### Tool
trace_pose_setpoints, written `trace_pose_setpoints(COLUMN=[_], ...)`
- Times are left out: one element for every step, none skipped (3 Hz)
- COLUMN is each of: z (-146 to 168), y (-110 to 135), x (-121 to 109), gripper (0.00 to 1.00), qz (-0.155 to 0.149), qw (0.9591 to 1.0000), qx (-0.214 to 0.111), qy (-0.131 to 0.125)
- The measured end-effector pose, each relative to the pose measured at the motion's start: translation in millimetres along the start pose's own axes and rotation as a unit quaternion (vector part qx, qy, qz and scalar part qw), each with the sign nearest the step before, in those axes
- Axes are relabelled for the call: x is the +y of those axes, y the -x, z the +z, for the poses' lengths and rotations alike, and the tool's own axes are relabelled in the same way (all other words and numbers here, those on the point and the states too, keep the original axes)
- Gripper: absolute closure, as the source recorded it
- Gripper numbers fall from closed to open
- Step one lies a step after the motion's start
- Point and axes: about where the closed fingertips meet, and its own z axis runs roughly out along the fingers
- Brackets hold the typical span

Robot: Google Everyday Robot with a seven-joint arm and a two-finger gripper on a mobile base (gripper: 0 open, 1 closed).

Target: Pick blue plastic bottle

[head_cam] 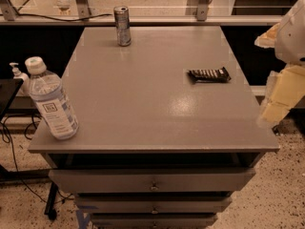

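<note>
The blue plastic bottle [51, 100] is clear with a white cap and a pale label bearing a small dark square logo. It stands upright, leaning slightly, at the front left corner of the grey cabinet top [143, 89]. My gripper [274, 111] is a pale, blurred shape at the right edge of the view, beside the cabinet's right front corner. It is far from the bottle and holds nothing that I can see.
A slim silver can [122, 25] stands at the back left of the top. A dark snack bar wrapper [208, 74] lies right of centre. A small white pump bottle [19, 77] sits off the top at the left. Drawers [152, 180] face me below.
</note>
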Motion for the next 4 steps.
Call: trace_pose_setpoints(z=[16,48,77,99], y=[21,58,102,159], x=[8,24,42,61], gripper=[0.00,0.00,0.00,0.00], qz=[-0.001,0.001,0.003,-0.001], qw=[0.9991,0.9919,0.9760,0.9504], qx=[-0.043,-0.122,-0.210,-0.301], qy=[0.008,0.035,0.058,0.076])
